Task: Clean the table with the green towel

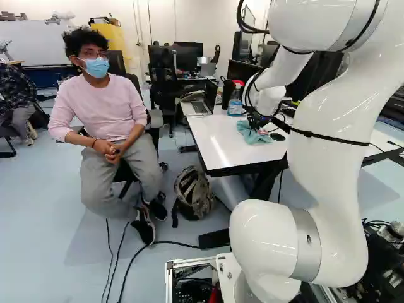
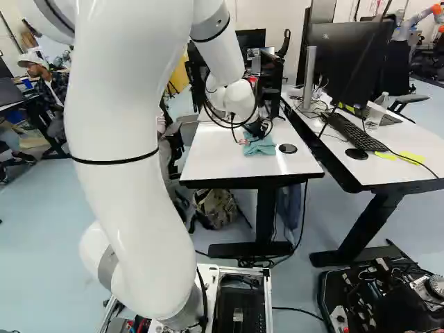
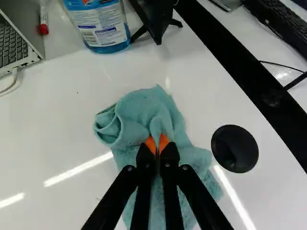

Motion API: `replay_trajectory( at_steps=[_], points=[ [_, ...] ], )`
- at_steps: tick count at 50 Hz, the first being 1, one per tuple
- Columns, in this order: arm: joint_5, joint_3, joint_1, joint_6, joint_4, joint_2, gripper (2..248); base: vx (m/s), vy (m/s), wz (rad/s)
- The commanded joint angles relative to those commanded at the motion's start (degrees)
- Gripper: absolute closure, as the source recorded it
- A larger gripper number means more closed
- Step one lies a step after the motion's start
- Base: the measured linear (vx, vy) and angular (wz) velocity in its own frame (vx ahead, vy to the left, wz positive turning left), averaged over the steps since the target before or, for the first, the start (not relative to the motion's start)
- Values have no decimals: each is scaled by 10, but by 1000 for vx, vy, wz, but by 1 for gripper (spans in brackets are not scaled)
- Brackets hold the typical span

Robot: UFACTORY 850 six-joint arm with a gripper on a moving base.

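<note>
Towel: blue-green cloth [image 3: 144,110], soft napped pile, matt against the glossy white surface [image 3: 62,124]. Lies on that surface, crumpled rather than spread. Part ahead of the fingertips is bunched into rounded folds; on the side away from the round black disc [image 3: 234,149] one edge curls over into an open loop, with a darker green strip showing inside. Remainder runs back beneath the fingers, flatter, somewhat rippled, its outline uneven. Disc sits just beside this flatter part

Hand [image 2: 257,133]: closed on the cloth. In the wrist view the hand [image 3: 157,145] has a raised fold pinched between its orange pads [image 3: 150,144], one pad on each side of the fold. Right base view shows the same cloth draped low under the wrist, near the middle of the surface

Surroundings: ahead of the cloth, and apart from it, a spray bottle of blue liquid [image 3: 103,28] stands upright with a small black stand [image 3: 156,21] beside it. Laptop [image 3: 14,45] and red-capped marker [image 3: 43,21] lie on the bottle's other side
</note>
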Motion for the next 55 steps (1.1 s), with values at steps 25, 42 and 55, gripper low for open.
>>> replay_trajectory(
  at_steps=[25, 42, 55],
  points=[
    [-1, 3, 0, 0, 0, 16, 222, 0, 0, 0],
    [-40, 20, 0, 0, 0, 52, 222, 0, 0, 0],
    [-88, 24, 1, 0, 0, 74, 222, 0, 0, 0]
  ],
)
